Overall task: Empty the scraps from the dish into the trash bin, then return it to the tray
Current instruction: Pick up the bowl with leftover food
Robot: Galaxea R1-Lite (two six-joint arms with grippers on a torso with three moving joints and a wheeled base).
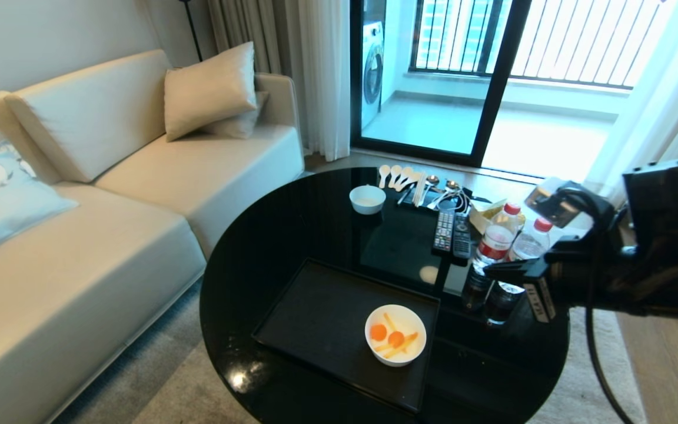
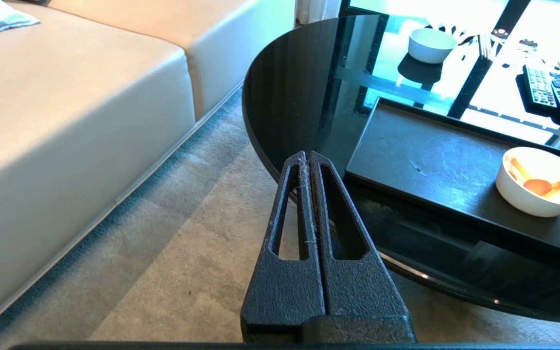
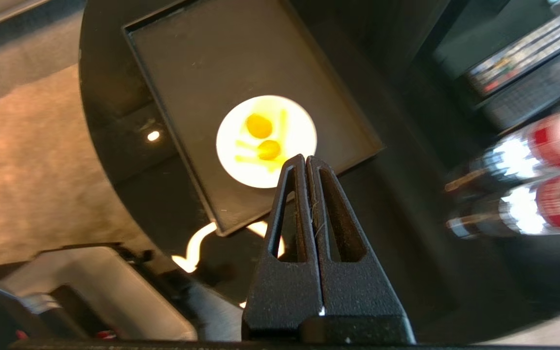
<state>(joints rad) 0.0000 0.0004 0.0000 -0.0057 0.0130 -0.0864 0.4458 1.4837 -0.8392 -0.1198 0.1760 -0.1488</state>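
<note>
The dish (image 1: 395, 334), a white bowl, stands near the right corner of the black tray (image 1: 315, 324) on the round table. Orange slices and pale strips, the scraps (image 1: 392, 338), lie inside it. My right gripper (image 1: 488, 270) hangs above the table to the right of the dish, apart from it. Its wrist view looks down on the dish (image 3: 241, 146), the scraps (image 3: 259, 126) and the tray (image 3: 202, 58), and the right gripper (image 3: 305, 158) is shut and empty. My left gripper (image 2: 307, 155) is shut over the carpet beside the table, with the dish (image 2: 518, 197) far off. The trash bin is out of view.
On the black glass table (image 1: 268, 235) behind the tray stand a smaller white bowl (image 1: 367, 199), spoons (image 1: 398, 175), two remotes (image 1: 452, 232) and two water bottles (image 1: 495, 244), close under my right arm. A beige sofa (image 1: 109, 235) runs along the left.
</note>
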